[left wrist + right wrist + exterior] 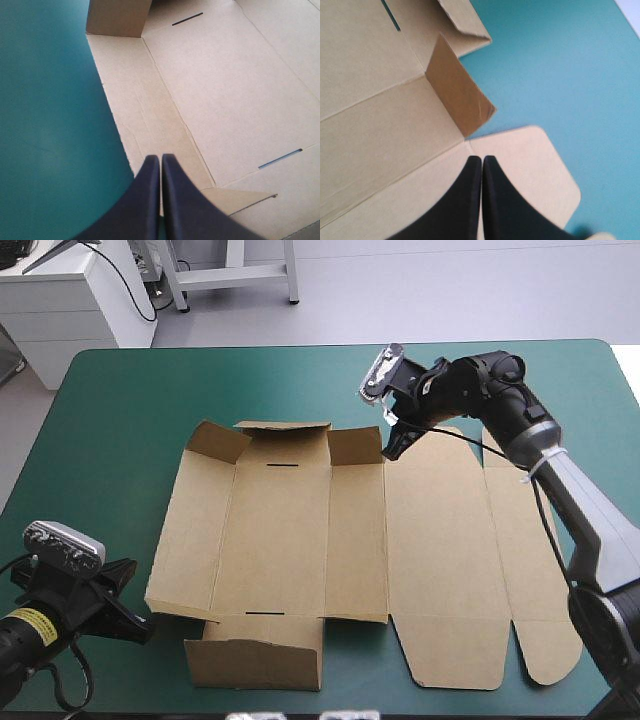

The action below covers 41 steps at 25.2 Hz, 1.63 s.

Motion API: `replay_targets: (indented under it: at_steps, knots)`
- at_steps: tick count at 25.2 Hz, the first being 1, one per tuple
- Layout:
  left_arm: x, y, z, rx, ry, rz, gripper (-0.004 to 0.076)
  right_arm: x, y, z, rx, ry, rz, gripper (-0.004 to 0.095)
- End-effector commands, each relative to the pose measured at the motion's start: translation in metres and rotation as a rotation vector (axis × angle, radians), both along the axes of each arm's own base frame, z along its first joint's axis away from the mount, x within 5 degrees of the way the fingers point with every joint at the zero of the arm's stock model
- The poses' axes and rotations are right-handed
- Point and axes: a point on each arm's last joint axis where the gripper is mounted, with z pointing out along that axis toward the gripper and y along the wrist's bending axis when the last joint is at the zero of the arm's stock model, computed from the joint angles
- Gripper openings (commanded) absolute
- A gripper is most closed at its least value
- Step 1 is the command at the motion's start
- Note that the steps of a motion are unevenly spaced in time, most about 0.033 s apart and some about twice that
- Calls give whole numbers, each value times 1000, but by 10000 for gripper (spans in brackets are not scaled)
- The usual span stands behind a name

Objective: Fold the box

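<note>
High view: a brown box (300,530) of cut corrugated board, matte and scored with straight creases, is laid across the middle of the frame on the smooth teal-green table cover (120,400). The left half is shaped as a shallow tray: its left wall (195,530) and the short flaps (355,445) along the upper edge are tilted up, and a rectangular flap (260,650) is seen at the lower centre. Two thin slots (281,466) are cut in the tray floor. The right half is spread flat as a lid panel (440,550) and ends in a rounded tab (548,655) at the lower right.

The left gripper (143,630) is placed at the lower left of the frame, just beside the tray's left wall. In the left wrist view its black fingers (150,200) are pressed together into one point over that board's edge.

The right gripper (392,450) is held at the upper centre, at the box's far edge. In the right wrist view its fingers (470,200) are likewise pressed together, above a rounded lid tab (535,165) and beside a raised corner flap (457,95).
</note>
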Motion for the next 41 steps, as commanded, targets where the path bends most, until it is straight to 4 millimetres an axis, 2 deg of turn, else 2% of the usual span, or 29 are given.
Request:
replay_targets:
  at_steps: [1,6,10,12,14,17,18,24,31,36,41]
  knots:
    - [4,-1,16,-25,-103,-4,-8,-25,-17,40,64,-27,-172,-14]
    - [4,0,16,-17,-112,-2,-8,-42,-30,61,149,-39,-336,-14]
    - [5,0,16,-14,-114,0,-8,-60,-49,71,74,-31,-459,-15]
    - [5,-1,16,-12,-110,0,-8,-75,-59,80,59,-25,-500,-15]
    - [8,-2,15,-7,-101,-1,-8,-93,-66,95,106,-61,-523,-15]
    - [15,-5,12,7,-72,-1,-8,-119,-75,106,149,-81,-528,-15]
    - [18,-7,11,12,-62,-2,-8,-130,-78,104,156,-71,-527,-15]
    - [28,-12,15,13,-63,-5,-8,-162,-92,83,142,-36,-556,-15]
    - [40,-17,31,45,13,9,-7,-194,-108,52,151,-41,-604,-15]
    - [61,-23,39,115,45,32,-5,-218,-118,37,168,-53,-623,-15]
    - [81,-30,39,175,104,49,11,-239,-127,32,194,-77,-625,-15]
